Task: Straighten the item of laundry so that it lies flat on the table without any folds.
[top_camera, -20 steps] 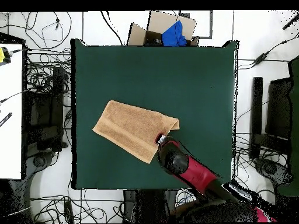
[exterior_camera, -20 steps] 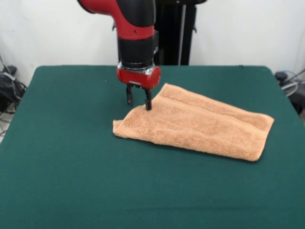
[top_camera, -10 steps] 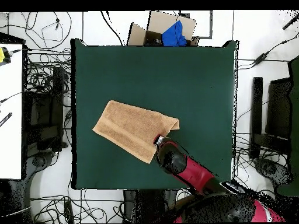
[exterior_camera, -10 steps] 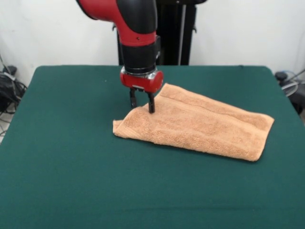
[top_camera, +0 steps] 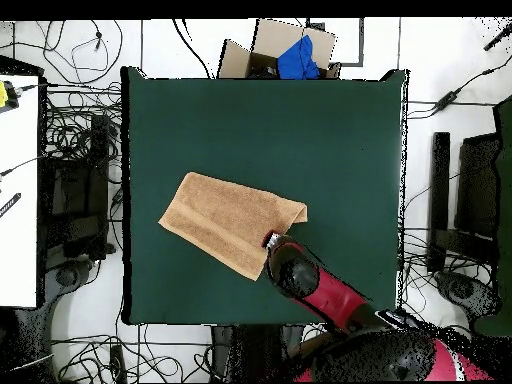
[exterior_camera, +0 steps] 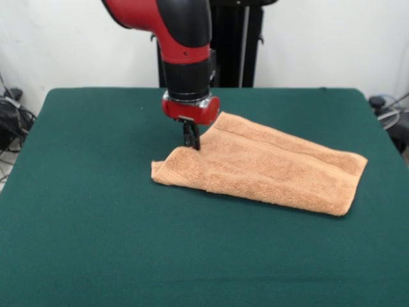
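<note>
Orange-tan terry is pinched between the tips of the pincer, which points straight down from the red and black arm at the upper edge of the hand towel. The jaws look drawn narrow, almost together, and they seem to have a bit of the towel's top layer between them; the front view is tight there, so I would say probably gripping rather than surely. In the overhead view the pincer meets the towel at the edge nearest the robot's base, with the arm hiding the contact itself.

The grip sits there for a reason, I judge: the towel lies folded over on itself, a doubled layer with a rounded fold just below and beside the pincer, so taking the loose upper edge lets the arm lift and peel that layer back to open it out.

From the pincer the towel runs away in a long slanted strip, its far end well apart and its hem bands showing as ridges along its length. It rests wholly on the dark green surface, near the middle, with bare felt all round. The unfolding is not yet done.
</note>
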`<state>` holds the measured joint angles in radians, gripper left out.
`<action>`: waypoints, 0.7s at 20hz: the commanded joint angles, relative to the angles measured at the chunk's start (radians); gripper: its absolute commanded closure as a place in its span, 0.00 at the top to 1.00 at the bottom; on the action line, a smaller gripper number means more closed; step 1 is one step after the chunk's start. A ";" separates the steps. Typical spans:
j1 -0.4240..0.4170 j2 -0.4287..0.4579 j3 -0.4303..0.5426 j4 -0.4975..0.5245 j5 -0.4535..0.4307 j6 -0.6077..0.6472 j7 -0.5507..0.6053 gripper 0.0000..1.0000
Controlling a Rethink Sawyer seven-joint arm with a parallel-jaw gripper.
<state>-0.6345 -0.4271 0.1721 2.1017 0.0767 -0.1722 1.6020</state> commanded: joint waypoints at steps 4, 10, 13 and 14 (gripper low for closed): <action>0.042 0.042 -0.002 -0.093 0.008 -0.060 0.199 0.00; 0.059 0.033 -0.010 -0.084 0.028 -0.031 0.201 0.00; 0.086 -0.014 -0.035 -0.071 0.051 0.011 0.198 0.00; 0.092 -0.028 -0.041 -0.067 0.055 0.026 0.195 0.00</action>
<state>-0.6063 -0.4334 0.1584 2.0998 0.0766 -0.1774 1.6020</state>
